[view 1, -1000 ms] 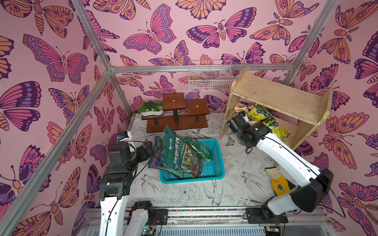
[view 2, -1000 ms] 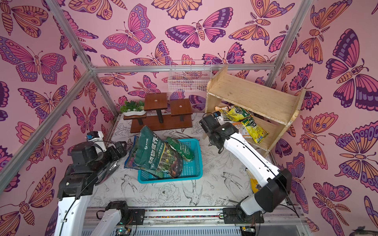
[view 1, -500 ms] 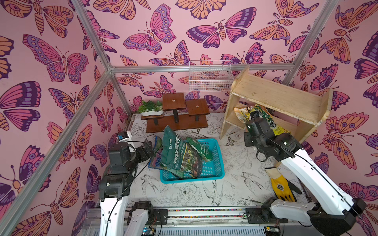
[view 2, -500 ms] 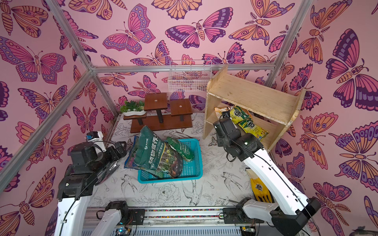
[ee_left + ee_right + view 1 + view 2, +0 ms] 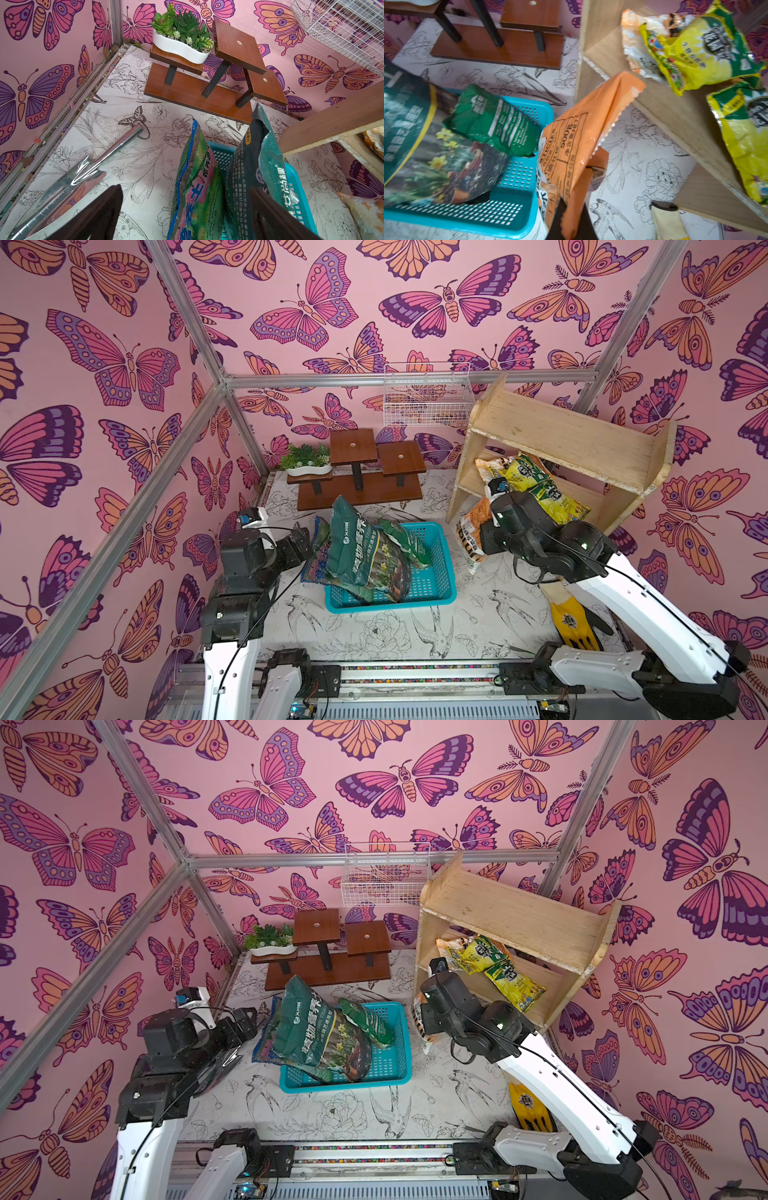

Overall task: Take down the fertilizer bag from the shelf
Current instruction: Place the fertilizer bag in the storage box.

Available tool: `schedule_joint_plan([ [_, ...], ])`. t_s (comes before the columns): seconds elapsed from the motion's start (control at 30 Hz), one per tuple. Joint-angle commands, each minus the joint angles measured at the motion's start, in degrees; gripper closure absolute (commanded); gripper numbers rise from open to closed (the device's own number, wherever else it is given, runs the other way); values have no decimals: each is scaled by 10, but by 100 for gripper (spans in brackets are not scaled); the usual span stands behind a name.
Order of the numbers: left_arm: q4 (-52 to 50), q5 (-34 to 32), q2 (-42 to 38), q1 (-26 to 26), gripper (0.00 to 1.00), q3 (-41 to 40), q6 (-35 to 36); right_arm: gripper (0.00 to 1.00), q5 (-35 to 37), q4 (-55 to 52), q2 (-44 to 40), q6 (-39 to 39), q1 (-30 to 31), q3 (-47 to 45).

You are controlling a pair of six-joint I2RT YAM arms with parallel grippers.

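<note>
Field note: I am seeing the right jaws pinching the orange fertilizer bag [image 5: 577, 133]. It is hanging just in front of the lower tier of the shelf [image 5: 561, 435], beside the teal basket [image 5: 440, 572]. I cannot tell whether its lower end is touching the bench [image 5: 415, 635]. Two yellow bags [image 5: 536, 485] are lying on that tier. The left jaws are standing spread near the green bags [image 5: 365, 560] in the basket.

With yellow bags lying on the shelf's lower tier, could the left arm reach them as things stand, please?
Probably not. The left gripper sits beyond the teal basket heaped with green bags, far from the shelf, and the right arm, holding an orange bag, stands before the yellow bags.
</note>
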Motion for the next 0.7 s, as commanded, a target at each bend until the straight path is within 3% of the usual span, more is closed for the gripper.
schedule_joint_plan([
  [0.0, 8, -5, -4, 0, 0, -7, 5, 100, 19, 46, 1, 24, 28, 56],
  [0.67, 8, -4, -5, -1, 0, -7, 5, 100, 2, 124, 138, 51, 41, 54],
])
